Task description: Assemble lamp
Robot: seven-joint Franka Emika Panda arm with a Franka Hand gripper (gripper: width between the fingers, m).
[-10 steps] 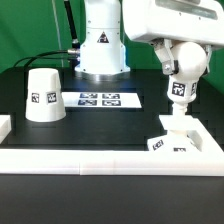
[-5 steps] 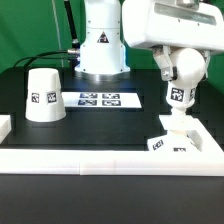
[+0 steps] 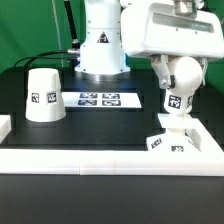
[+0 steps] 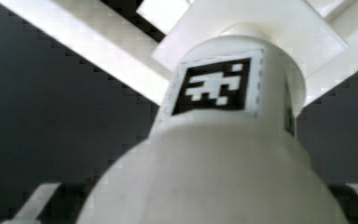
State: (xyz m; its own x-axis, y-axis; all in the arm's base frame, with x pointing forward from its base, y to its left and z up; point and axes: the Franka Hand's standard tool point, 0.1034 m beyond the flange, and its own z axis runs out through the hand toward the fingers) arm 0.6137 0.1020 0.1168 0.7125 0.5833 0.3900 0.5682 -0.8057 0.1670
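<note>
My gripper (image 3: 180, 72) is shut on the white bulb (image 3: 178, 100), which hangs stem down with its square tag facing the camera. The stem's lower end meets the top of the low sloped base (image 3: 168, 142) at the exterior view's right, against the front rail. In the wrist view the bulb (image 4: 220, 120) fills the picture between my gripper's (image 4: 194, 205) fingers, whose tips show at either lower corner. The base shows plainly beyond the bulb there. The cone shade (image 3: 42, 95) stands wide end down on the black table at the exterior view's left, apart from the rest.
The marker board (image 3: 100, 99) lies flat in the middle, in front of the robot's pedestal (image 3: 100, 50). A white rail (image 3: 90, 158) runs along the table's front edge, with a short white block (image 3: 5, 126) at the far left.
The gripper has come down with the bulb. The bulb's tag now sits lower, closer to the base. The shade has not moved; the base has shifted slightly left.
</note>
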